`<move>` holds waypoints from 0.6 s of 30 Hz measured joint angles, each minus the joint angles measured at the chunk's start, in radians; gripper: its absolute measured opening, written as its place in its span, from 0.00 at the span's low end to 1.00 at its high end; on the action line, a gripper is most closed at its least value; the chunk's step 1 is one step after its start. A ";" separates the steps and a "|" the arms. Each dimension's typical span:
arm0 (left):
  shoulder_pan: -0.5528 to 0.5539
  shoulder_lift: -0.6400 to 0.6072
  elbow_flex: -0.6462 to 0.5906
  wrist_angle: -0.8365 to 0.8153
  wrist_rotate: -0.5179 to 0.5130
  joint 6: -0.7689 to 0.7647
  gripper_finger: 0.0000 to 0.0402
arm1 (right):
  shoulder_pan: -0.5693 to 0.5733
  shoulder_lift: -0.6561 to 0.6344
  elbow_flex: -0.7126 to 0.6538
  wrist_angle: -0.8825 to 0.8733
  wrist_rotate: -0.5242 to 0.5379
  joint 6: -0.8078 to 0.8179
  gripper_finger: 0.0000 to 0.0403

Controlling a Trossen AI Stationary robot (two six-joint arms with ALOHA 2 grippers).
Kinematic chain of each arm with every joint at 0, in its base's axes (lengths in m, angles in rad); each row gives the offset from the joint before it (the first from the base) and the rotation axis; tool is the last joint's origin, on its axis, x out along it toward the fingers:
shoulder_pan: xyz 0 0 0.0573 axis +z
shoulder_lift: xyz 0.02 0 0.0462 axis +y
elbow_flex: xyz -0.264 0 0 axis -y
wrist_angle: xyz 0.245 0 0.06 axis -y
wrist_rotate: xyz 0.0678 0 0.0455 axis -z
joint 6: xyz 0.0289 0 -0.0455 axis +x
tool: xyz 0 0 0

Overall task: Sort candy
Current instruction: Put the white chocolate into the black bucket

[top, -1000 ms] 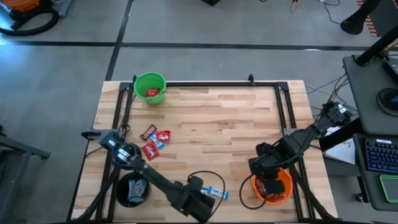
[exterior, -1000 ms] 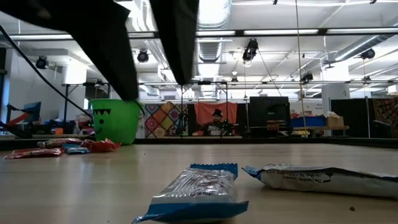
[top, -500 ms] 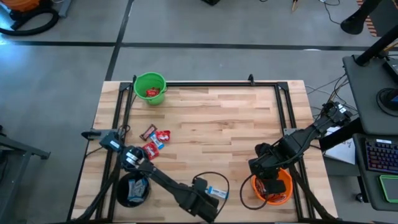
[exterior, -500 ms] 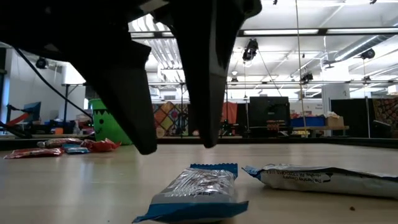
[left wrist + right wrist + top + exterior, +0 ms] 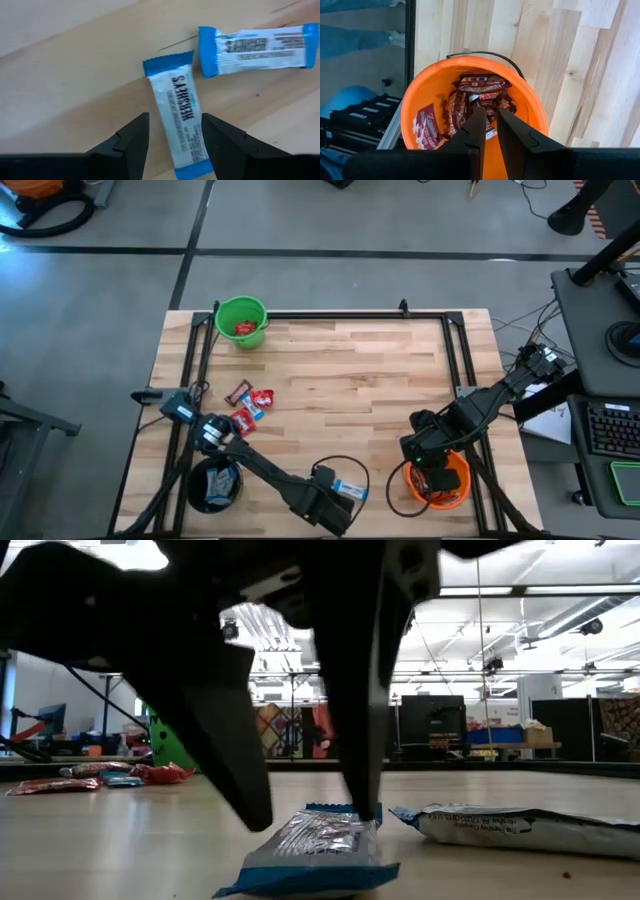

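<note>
Lowered since a second ago, the left gripper straddles a blue-and-white candy at the table's near edge, fingers spread and seemingly not yet gripping, ready to pinch. Above the orange bucket, the right gripper waits nearly closed, empty.

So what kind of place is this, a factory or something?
More likely a robotics lab or workshop. The wooden table stands on a bare concrete floor, ceiling strip lights run over a big open room, and a desk with a keyboard sits beside it.
</note>
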 joint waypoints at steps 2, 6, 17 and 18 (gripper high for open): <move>0.001 0.000 -0.015 0.005 0.003 -0.004 0.41 | 0.000 0.000 0.000 0.000 0.000 0.000 0.10; 0.003 -0.004 -0.053 0.066 0.030 -0.008 0.41 | 0.000 0.000 0.000 -0.001 0.000 0.000 0.10; 0.006 -0.011 -0.102 0.105 0.071 -0.019 0.36 | 0.000 0.000 0.000 -0.002 0.000 -0.005 0.10; 0.006 -0.011 -0.102 0.104 0.075 -0.019 0.33 | 0.000 0.000 0.000 -0.002 0.000 -0.011 0.10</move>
